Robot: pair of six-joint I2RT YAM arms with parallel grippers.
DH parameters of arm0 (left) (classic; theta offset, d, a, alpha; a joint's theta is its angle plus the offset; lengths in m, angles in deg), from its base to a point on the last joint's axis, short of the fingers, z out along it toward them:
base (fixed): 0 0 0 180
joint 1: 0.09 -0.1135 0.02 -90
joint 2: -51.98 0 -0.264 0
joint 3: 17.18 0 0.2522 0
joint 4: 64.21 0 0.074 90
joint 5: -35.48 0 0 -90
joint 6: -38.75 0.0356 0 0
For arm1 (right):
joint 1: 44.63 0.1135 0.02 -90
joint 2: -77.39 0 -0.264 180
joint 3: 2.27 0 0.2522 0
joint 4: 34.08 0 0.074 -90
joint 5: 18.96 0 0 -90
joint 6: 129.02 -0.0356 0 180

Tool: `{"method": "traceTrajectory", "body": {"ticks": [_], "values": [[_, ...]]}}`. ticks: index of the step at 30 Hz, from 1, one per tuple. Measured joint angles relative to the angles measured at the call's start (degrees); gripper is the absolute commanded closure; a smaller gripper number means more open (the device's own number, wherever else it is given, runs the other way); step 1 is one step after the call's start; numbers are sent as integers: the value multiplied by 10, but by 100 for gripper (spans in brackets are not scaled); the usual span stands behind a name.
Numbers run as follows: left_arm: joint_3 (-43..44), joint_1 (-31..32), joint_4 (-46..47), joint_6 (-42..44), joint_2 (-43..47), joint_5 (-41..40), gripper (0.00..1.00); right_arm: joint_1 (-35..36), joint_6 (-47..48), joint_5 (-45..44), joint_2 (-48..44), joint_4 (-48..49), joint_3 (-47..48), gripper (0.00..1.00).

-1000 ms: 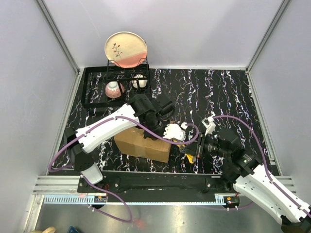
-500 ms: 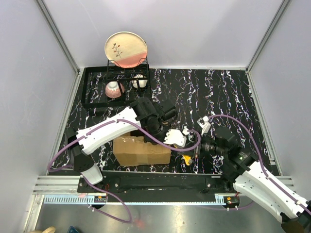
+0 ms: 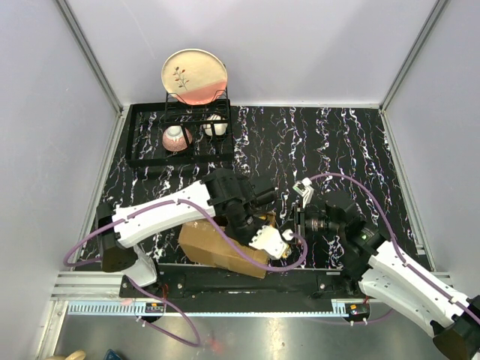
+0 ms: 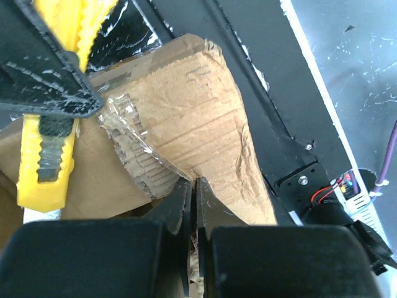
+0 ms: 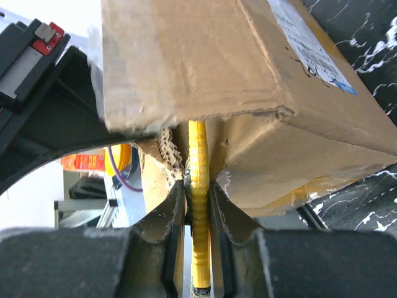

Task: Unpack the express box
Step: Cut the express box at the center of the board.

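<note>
the express box (image 3: 214, 251) lies at about 7 o'clock on the tabletop (image 3: 330, 142), close to the near edge and just in front of the left arm's base. it sits askew, with its long side running from 10 to 4 o'clock. the left pincer (image 4: 193, 198) is fully closed, its tips nipped on the lower edge of a torn cardboard flap that rises toward 12 o'clock in the left wrist view. clear tape (image 4: 124, 118) clings in crinkled strips to the flap's ragged left side. the right pincer (image 5: 197, 192) is narrow, clamped on a yellow utility knife (image 5: 198, 155) whose body runs straight up between the fingers. its far end goes in under the box's overhanging edge at a torn corner. a white label (image 5: 307, 46) shows on the box at 1 o'clock in that view. seen from above, the two pincers meet at the box's 3 o'clock end. at 11 o'clock on the tabletop stands a black dish rack (image 3: 150, 146) holding an upright plate (image 3: 193, 75) and a pink bowl (image 3: 175, 138).
</note>
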Motion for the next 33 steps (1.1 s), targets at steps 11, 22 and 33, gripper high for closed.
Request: {"method": "traceTrajectory", "body": {"ticks": [11,22,33], "values": [[-56,15,22,77,58,-30,100,0,9,15,-30,-35,19,100],[-141,17,37,126,138,-152,100,0,-34,71,-95,-129,20,100],[-129,15,40,144,129,-169,100,0,-43,147,-67,-148,21,100]]}}
